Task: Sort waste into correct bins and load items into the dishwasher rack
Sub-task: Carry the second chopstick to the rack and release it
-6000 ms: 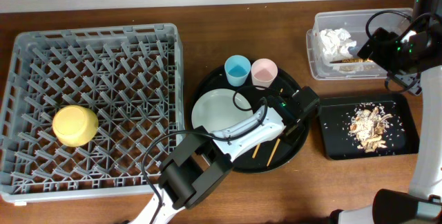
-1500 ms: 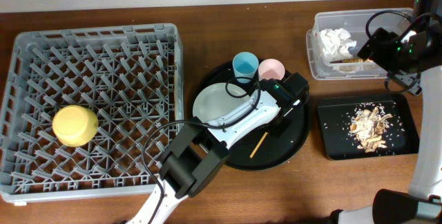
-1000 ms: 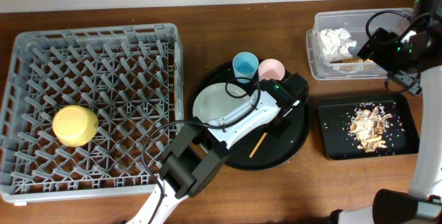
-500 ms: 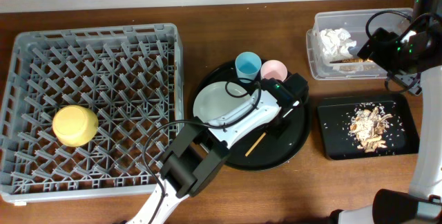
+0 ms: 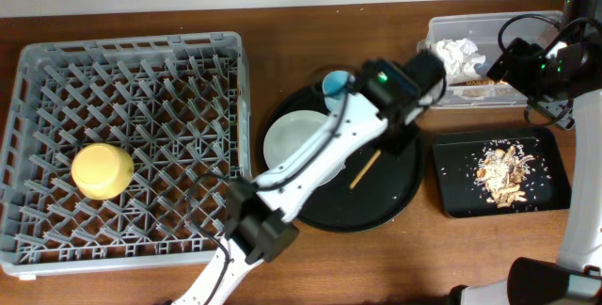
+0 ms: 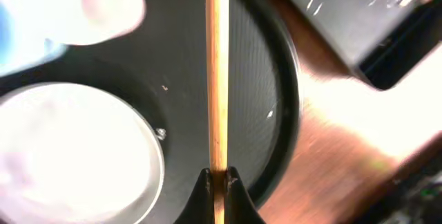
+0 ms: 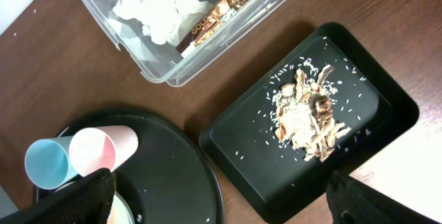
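Table (image 5: pixel 282 23): rack (image 5: pixel 169 107), round tray (image 5: pixel 376 201), tub (image 5: pixel 508 27), flat tray (image 5: pixel 456 183)

A clear tub (image 7: pixel 130 50) sits at the top on the brown table (image 7: pixel 55 72). White napkins (image 7: pixel 162 6) fill one end of it, and a gold wrapper (image 7: pixel 222 13) lies beside them. Near the tub, but apart from it, is a flat black tray (image 7: pixel 376 106) with brown food scraps (image 7: pixel 307 117) and small white bits in it. A round black tray (image 7: pixel 169 179) shows at the lower left. A blue cup (image 7: pixel 47 163) and a pink cup (image 7: pixel 97 151) are on it, touching. The right gripper's (image 7: pixel 219 186) two dark fingers (image 7: pixel 76 200) are wide apart in the bottom corners.
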`<move>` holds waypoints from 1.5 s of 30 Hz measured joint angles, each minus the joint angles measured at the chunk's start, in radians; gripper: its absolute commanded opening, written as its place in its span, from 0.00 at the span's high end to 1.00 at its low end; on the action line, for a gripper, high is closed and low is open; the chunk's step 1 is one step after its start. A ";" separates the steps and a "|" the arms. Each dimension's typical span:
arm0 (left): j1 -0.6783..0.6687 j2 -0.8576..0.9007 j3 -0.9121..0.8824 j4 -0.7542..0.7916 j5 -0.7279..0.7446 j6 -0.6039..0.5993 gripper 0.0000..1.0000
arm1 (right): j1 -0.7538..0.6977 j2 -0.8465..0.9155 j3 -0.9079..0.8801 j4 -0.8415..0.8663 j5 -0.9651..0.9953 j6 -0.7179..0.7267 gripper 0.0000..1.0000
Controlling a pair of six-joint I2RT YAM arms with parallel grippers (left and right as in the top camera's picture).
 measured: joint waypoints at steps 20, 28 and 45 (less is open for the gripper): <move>0.609 -0.023 0.046 -0.083 -0.158 -0.171 0.99 | 0.000 0.000 0.000 0.000 0.000 0.000 0.01; 0.638 -0.023 -0.277 0.072 -0.127 -0.078 0.99 | 0.000 0.000 0.000 0.001 0.000 0.000 0.01; 0.660 -0.023 -0.305 0.011 -0.162 -0.045 0.32 | 0.000 0.000 0.000 0.000 0.000 0.000 0.01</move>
